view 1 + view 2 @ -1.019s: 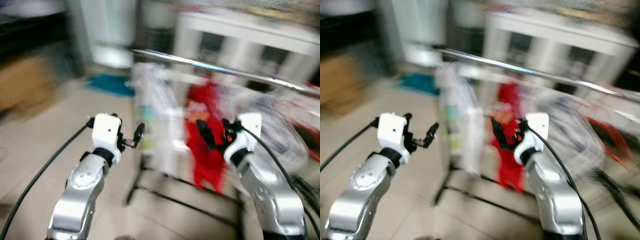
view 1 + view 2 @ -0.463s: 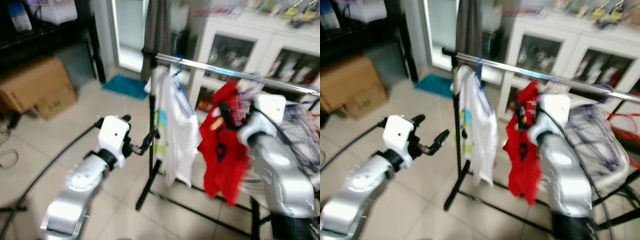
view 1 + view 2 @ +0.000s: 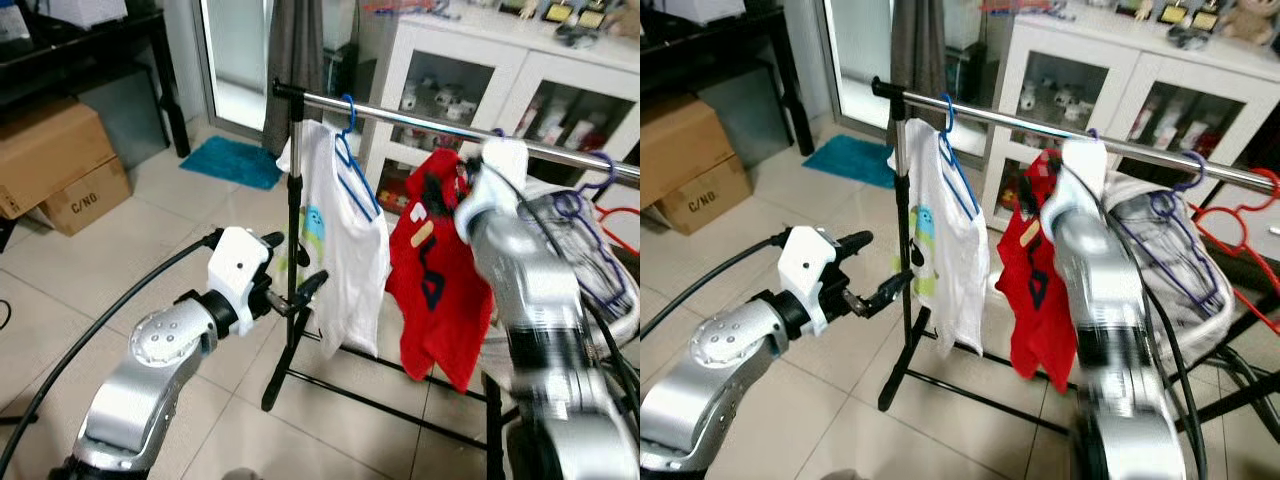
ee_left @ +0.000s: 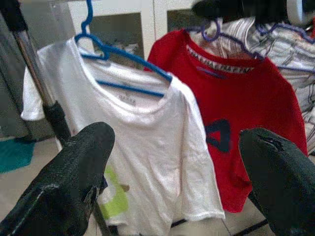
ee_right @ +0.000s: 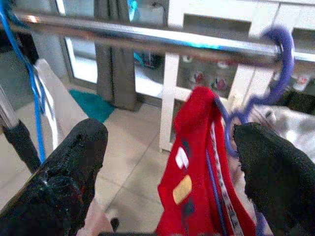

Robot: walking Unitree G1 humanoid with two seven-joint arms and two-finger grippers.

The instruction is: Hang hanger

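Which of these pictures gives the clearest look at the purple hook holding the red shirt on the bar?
The right wrist view: the purple hanger hook curls over the metal rail close up, above the red shirt. The left wrist view shows the shirt's front, its hook partly hidden. In the eye views the right arm covers it.

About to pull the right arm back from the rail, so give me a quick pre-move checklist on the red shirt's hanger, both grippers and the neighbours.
1. Purple hanger hook over the chrome rail: ok, the right wrist view shows it looped over the top.
2. Red T-shirt on that hanger: ok, it hangs free below the rail.
3. Right gripper released: ok, fingers spread, nothing between them.
4. Left gripper: ok, open and empty, held low beside the rack's upright post.
5. White T-shirt on its blue hanger: ok, hanging apart from the red one.
6. Right arm's way back past the striped garments: cannot tell, the arm is blurred.
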